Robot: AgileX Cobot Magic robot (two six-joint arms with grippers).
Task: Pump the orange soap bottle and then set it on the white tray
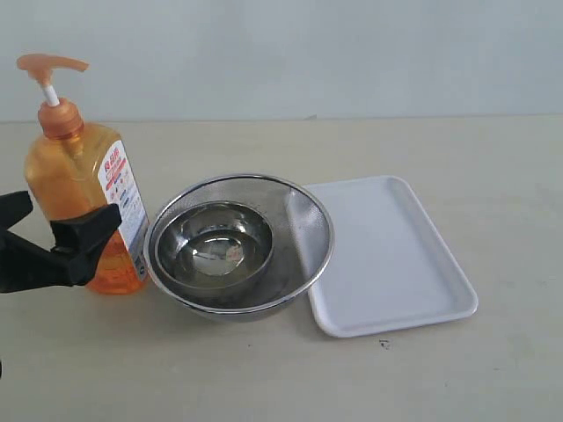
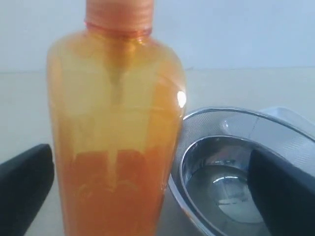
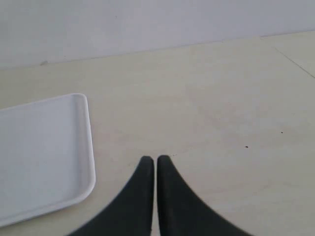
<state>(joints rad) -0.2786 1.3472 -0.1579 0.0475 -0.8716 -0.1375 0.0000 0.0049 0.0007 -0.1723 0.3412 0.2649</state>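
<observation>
Closest to you in the exterior view, at the lower left of the frame, your left gripper (image 1: 72, 207) has its black fingers (image 1: 86, 236) spread wide in front of the lower half of the orange soap bottle (image 1: 75, 167). From the left wrist view the left gripper (image 2: 152, 191) straddles the bottle (image 2: 115, 123): one finger sits just beside its wall and the other stands clear of it (whether the near one touches, you cannot tell), so nothing is pinched.

The bottle stands upright on the bench (image 1: 264, 378) at the left of the frame, its pump head (image 1: 51, 63) up, its label turned toward the centre. Just to its right sits a steel mesh bowl (image 1: 303, 224) with a smaller steel bowl (image 1: 215, 242) nested inside.

Right of the bowls, the white tray (image 1: 396, 255) lies flat on the bench, its left edge meeting the mesh bowl's rim.

Your right gripper (image 3: 155, 160) has its fingers pressed together, holding nothing, over bare bench, with a corner of the tray (image 3: 39, 147) at the left of that frame. A pale wall (image 1: 308, 53) closes the scene behind.
</observation>
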